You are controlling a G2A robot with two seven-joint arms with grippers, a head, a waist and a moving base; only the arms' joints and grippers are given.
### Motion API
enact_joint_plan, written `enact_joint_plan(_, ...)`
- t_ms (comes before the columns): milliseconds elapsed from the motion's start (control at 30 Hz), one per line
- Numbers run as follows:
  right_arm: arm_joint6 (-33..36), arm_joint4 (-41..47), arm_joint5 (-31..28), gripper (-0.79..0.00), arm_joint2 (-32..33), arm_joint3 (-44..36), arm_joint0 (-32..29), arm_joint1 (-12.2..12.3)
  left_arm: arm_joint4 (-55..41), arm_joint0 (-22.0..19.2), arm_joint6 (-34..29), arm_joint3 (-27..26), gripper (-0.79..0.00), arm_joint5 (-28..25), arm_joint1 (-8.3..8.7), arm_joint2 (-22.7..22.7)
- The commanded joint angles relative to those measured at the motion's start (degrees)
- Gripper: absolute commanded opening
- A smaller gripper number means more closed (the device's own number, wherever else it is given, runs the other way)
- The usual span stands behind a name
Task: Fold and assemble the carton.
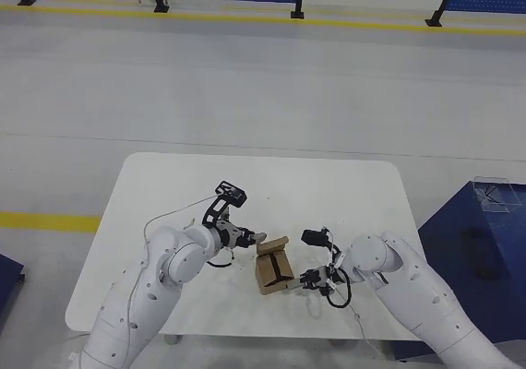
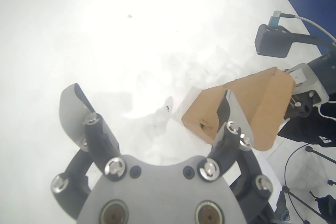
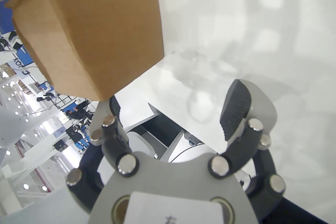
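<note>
— Your two arms sat closest under the head camera, the left arm [image 1: 166, 267] and the right arm [image 1: 401, 269] both bent in over the near half of the table [image 1: 291, 184].

— And the carton?

— You had the carton [image 1: 273, 265] resting on the table close to its near edge, about mid-width, between your two grippers. It looked partly formed: the body was squared up, and one flap [image 1: 273, 244] seemed to stand up at its far end.

— Was I holding it?

— No. Your left gripper [image 2: 152, 96] was spread wide at the carton's left, nothing in its grasp. One finger [image 2: 229, 107] crossed in front of the carton, and I couldn't tell whether it touched. Your right gripper [image 3: 174, 96] was released too, at the carton's right, with one finger [image 3: 113, 104] just beside a corner.

— So what could have gone wrong from there?

— As I judged it, nothing pinned the carton down. If you'd pushed the flap from one side alone, the light carton would likely have slid or tipped toward the near edge instead of folding. A wide-open finger could also have caught a wall and crushed the squared body. You'd have wanted one gripper bracing it before the other pressed.
</note>
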Motion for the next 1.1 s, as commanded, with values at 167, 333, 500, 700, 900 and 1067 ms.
enact_joint_plan(167, -2.43, -1.95, 0.54, 0.000, 1.77, 0.35, 0.24, 0.40, 0.11, 1.18, -0.42, -1.71, 0.000, -0.73, 0.19, 0.00)
enact_joint_plan(333, -3.23, -2.10, 0.56, 0.000, 3.90, 0.35, 0.46, 0.84, 0.99, 2.09, -1.32, -3.74, 0.000, -1.69, 0.17, 1.43)
enact_joint_plan(500, -3.96, -1.45, 0.25, 0.000, 4.84, 0.81, 0.82, 0.86, 1.33, 2.41, -1.91, -4.83, 0.000, -1.40, -0.05, 2.94)
enact_joint_plan(700, -2.94, 3.39, -2.25, 0.000, 7.08, 0.68, 0.46, 1.03, 1.67, 1.59, -2.08, -3.58, 0.000, 0.23, -0.41, 3.97)
enact_joint_plan(900, 2.04, 7.91, -5.54, 0.000, 9.25, -0.90, -1.32, 1.72, 1.73, 0.42, -2.37, -1.47, 0.000, 1.57, -0.66, 4.04)
enact_joint_plan(1067, 0.67, 9.24, -5.00, 0.000, 9.44, -3.25, -2.60, 1.75, 1.76, -0.02, -2.50, -0.47, 0.000, 1.75, -0.83, 4.37)
